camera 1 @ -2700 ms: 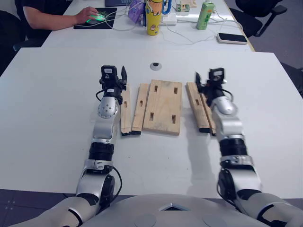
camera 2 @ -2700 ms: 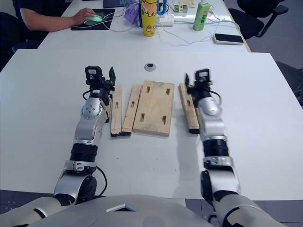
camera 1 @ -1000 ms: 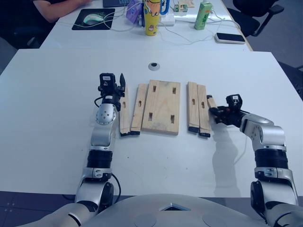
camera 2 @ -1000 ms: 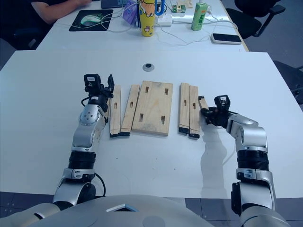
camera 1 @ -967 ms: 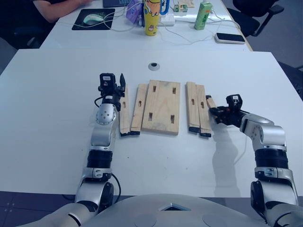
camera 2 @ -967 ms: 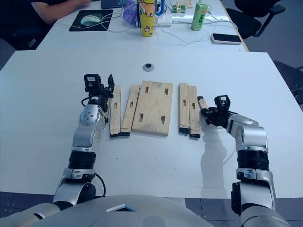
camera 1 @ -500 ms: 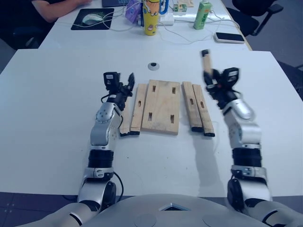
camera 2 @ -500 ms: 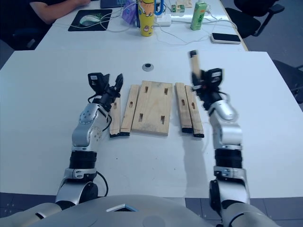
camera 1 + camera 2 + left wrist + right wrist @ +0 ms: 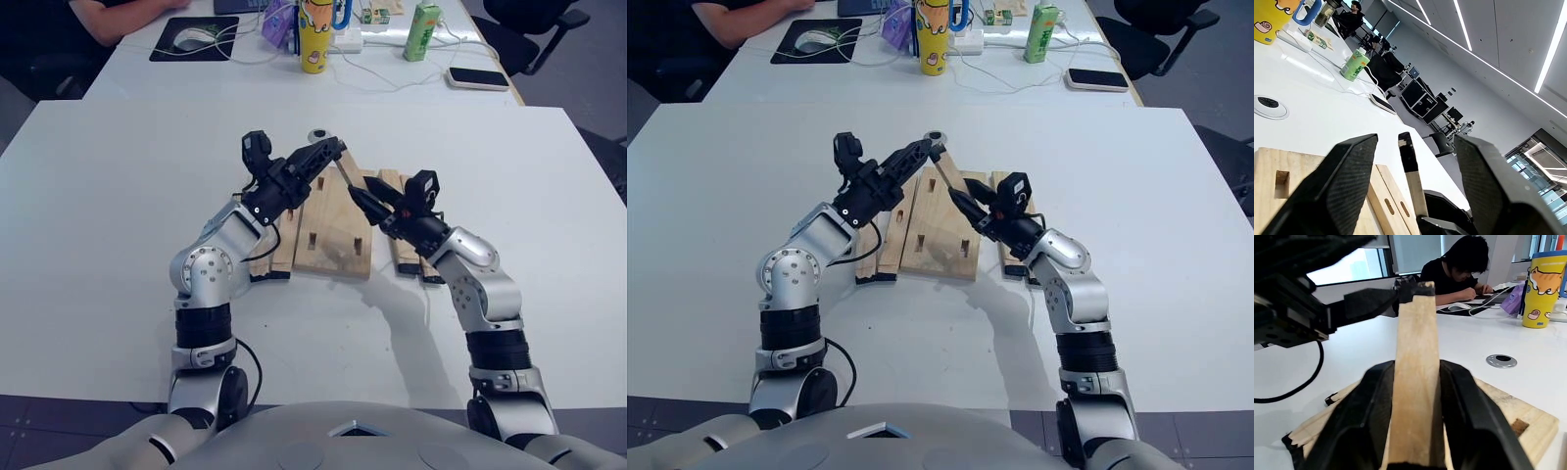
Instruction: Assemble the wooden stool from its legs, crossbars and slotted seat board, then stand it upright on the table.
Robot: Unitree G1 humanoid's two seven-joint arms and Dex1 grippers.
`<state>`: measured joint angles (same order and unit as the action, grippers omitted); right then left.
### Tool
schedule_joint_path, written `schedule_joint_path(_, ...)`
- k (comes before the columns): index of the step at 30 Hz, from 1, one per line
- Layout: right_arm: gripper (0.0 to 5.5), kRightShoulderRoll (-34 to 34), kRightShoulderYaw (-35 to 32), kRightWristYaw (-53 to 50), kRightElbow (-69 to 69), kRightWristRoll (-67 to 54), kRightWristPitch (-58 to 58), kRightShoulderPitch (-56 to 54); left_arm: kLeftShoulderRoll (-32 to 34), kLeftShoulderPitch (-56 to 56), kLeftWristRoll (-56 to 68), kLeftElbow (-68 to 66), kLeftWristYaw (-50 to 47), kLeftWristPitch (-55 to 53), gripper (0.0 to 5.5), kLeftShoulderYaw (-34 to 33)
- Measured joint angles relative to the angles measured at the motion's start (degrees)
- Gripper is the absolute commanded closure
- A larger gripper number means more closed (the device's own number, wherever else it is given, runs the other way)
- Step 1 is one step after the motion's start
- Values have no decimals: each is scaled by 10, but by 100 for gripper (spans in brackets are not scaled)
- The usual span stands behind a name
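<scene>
An open-plan office used as a robotics lab is indicated. Beyond the fingers of the left gripper, a second desk is set against the far edge of the white table. On it, a mouse on a mouse pad, a yellow cup, a green carton, a phone and loose cables are laid out. A swivel office chair is placed farther past the fingertips. A cable grommet is let into the table just ahead of the fingers. High above them long ceiling light strips are mounted, and black equipment cases are stacked far behind.
</scene>
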<state>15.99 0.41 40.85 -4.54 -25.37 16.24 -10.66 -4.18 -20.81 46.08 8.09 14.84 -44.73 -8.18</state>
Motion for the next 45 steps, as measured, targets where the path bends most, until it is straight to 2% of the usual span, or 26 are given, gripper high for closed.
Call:
schedule_joint_path(7, 418, 0, 4, 13, -18, -1, -14, 12, 1, -4, 12, -5, -6, -19, 262, -1)
schedule_joint_path(17, 418, -3, 23, 15, -26, 2, -37, 20, 1, -13, 22, -10, -8, -30, 424, 2)
schedule_joint_path(23, 418, -6, 24, 4, -24, 20, -51, 20, 2, -21, 27, -15, -8, -31, 498, 2)
schedule_joint_path(26, 418, -8, 27, -1, -20, 26, -59, 20, 5, -22, 27, -18, -8, -29, 500, 2)
schedule_joint_path(27, 378, -10, 27, -2, -18, 27, -59, 20, 5, -22, 27, -19, -8, -28, 500, 2)
schedule_joint_path(31, 329, -10, 29, 0, -15, 26, -56, 21, 12, -22, 7, -26, -9, -2, 506, 1)
schedule_joint_path(38, 329, 21, 36, 6, 17, 60, -69, 47, 20, -14, -49, -7, -24, 82, 506, -8)
schedule_joint_path(45, 329, 28, -21, -21, 66, 56, -69, 39, 14, 93, -147, 55, -77, 191, 506, -7)
